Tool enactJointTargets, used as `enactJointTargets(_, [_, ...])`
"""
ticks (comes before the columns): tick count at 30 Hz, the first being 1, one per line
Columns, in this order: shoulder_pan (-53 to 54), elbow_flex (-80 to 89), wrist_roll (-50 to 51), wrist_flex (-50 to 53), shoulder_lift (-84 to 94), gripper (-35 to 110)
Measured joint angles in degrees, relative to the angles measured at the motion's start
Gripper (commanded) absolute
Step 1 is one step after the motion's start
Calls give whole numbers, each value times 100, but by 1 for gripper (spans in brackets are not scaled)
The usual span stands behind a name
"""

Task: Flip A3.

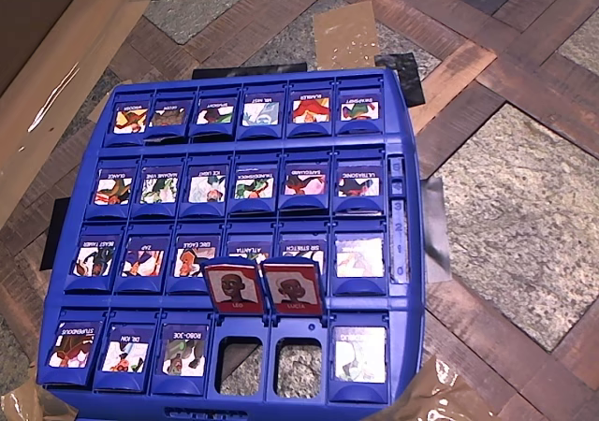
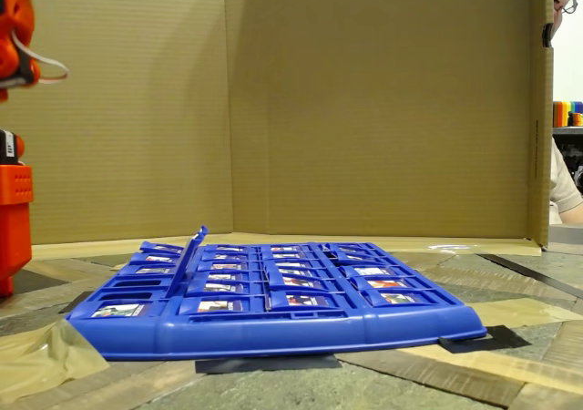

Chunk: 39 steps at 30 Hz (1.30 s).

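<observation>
— A3 (image 1: 231,286), where does it sit?
— On the blue game board (image 1: 398,122), in the overhead view, standing up at the top of the bottom row, fourth slot from the left edge of the picture. Its red-framed portrait face, labelled LEO, is turned to the camera.
— And its neighbour?
— Just to its right stands a second red-framed tile, labelled LUCIA (image 1: 295,286), also raised. The two nearly touch at their inner edges. Below each is an open slot through which the floor shows.
— What about the rest of that row?
— To the left lie three flat tiles; the nearest one to A3 reads ROBO-JOE (image 1: 186,350). To the right lies one flat tile with a pale, glare-washed picture.
— The other rows?
— All flat, colourful pictures facing up, six across in each of the three rows above.
— How does it look from the side?
— In the fixed view a raised blue tile (image 2: 188,259) leans up from the board's left part; I can't tell which of the two it is. The board rests on a patchwork wood-and-stone surface, with a cardboard wall (image 2: 364,100) behind.
— The arm?
— An orange arm (image 2: 13,137) shows at the left edge of the fixed view. Whether its pincer is apart or together, I cannot tell.
</observation>
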Motion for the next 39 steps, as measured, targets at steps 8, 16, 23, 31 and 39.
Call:
enactJointTargets(8, [185,-1494,18,2522,-1274,0])
enactJointTargets(16, [439,-2162,-26,4395,-2083,0])
enactJointTargets(23, [659,-2848,-26,6302,-2909,0])
enactJointTargets(31, [756,-3771,-26,8060,-4192,0])
enactJointTargets(39, [844,-3929,-308,9747,-4975,0])
